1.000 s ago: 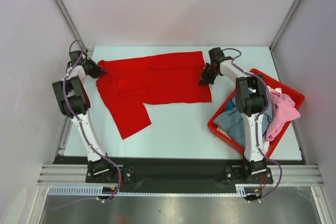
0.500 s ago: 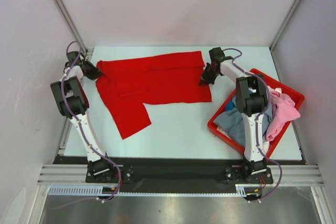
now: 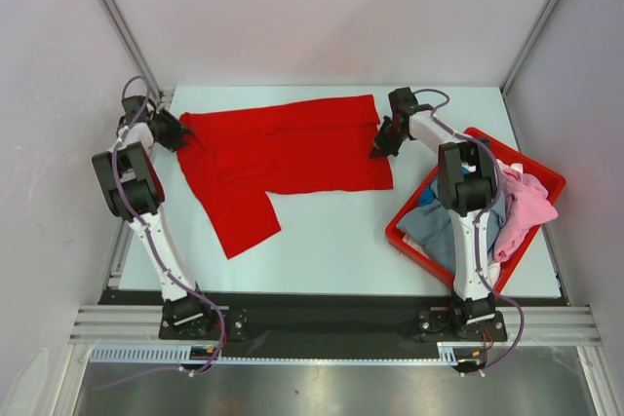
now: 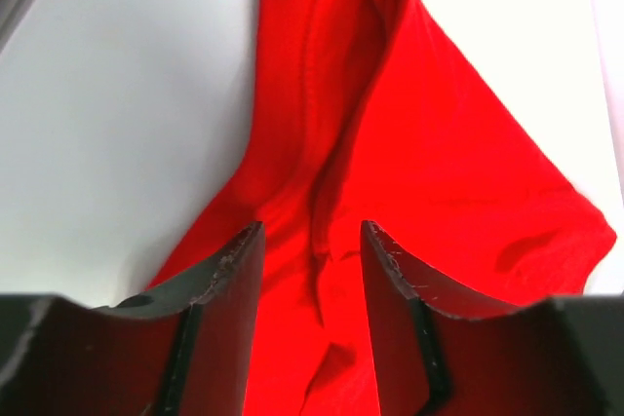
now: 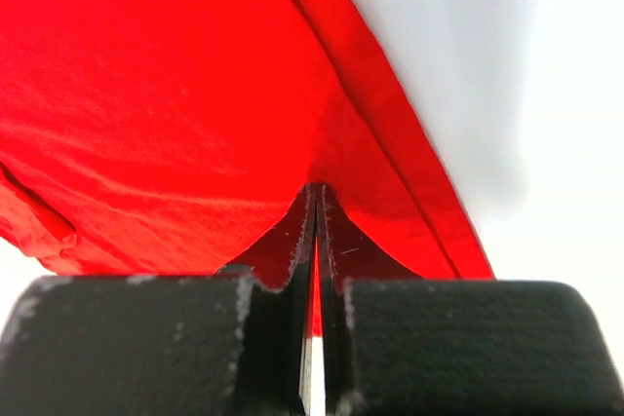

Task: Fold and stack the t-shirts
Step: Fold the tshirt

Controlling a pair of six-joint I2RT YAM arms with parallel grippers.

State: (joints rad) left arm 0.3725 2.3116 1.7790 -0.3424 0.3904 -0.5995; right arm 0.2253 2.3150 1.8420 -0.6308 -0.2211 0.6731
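The large red t-shirt [image 3: 283,148] lies spread across the back of the table, one sleeve hanging toward the front left. My left gripper [image 3: 178,131] is at the shirt's left end. In the left wrist view its jaws [image 4: 312,231] stand open with rumpled red cloth [image 4: 429,163] between and beyond them. My right gripper [image 3: 378,148] is at the shirt's right edge. In the right wrist view it [image 5: 317,190] is shut on the red hem [image 5: 175,94]. Grey-blue [image 3: 434,226] and pink [image 3: 526,204] shirts lie in the bin.
A red plastic bin [image 3: 395,231] stands tilted at the right of the table behind my right arm, with a bit of blue cloth [image 3: 429,192] in it. Frame posts rise at the back corners. Bare table lies in front of the red shirt.
My left arm has shifted slightly left and back at the shirt's left end. The right arm and the shirt's right edge have not moved.
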